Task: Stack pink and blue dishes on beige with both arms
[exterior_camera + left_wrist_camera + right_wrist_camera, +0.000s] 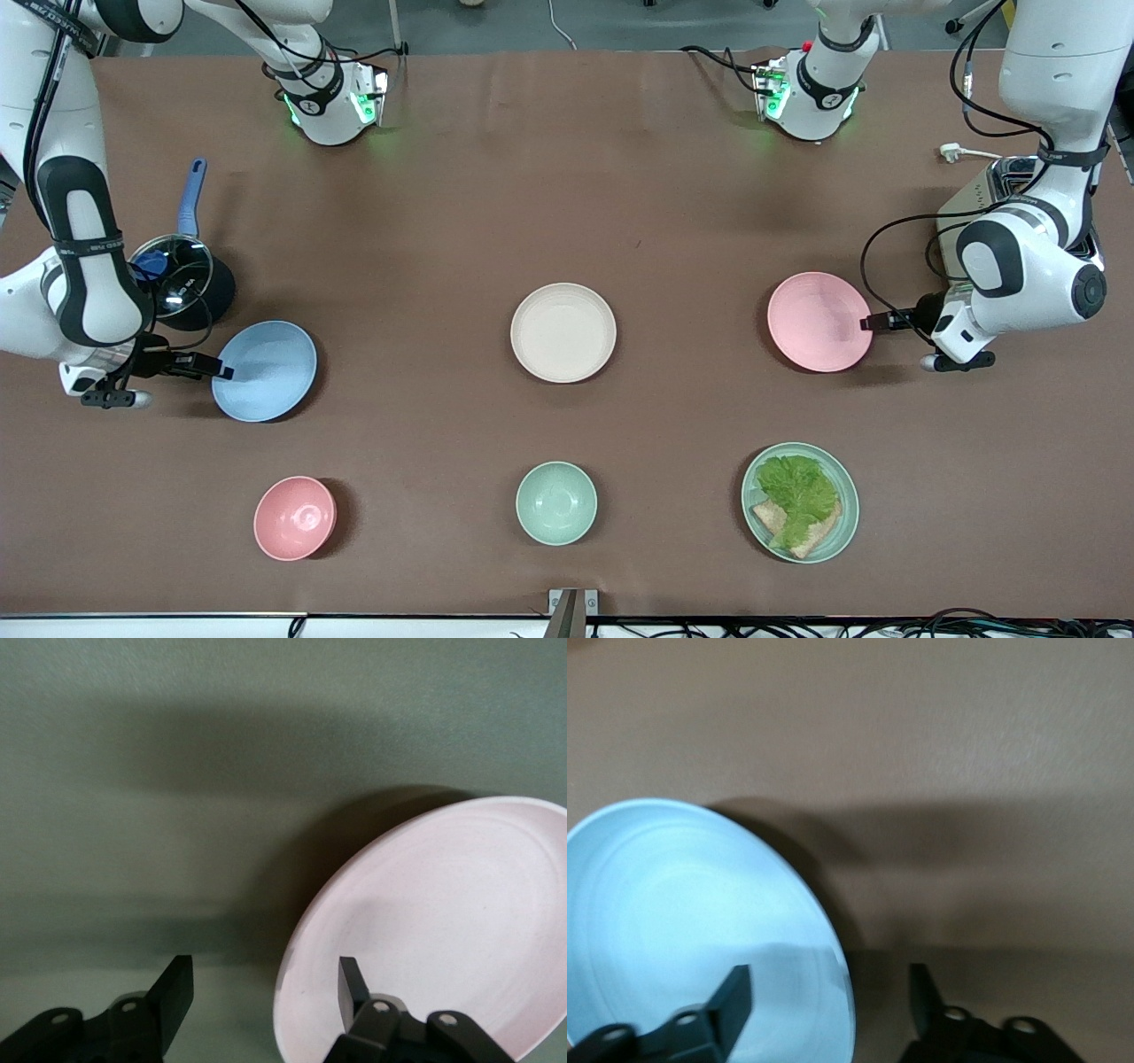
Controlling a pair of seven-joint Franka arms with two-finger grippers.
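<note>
The cream-beige plate [563, 332] lies in the middle of the table. Toward the left arm's end is the pale pink plate [817, 321] [443, 921], which looks tilted, with a dark shadow beneath it. My left gripper [873, 322] [264, 966] is open, and the plate's rim lies between its fingers. Toward the right arm's end is the light blue plate [266, 370] [682, 921], which also looks tilted. My right gripper [221, 370] [830, 973] is open astride its rim, one finger over the plate and one outside it.
Nearer the front camera stand a deep pink bowl [294, 517], a mint green bowl [555, 501] and a mint plate [852, 507] with lettuce and bread. A lidded pot [182, 275] with a blue handle sits by the right arm. A toaster [992, 190] sits by the left arm.
</note>
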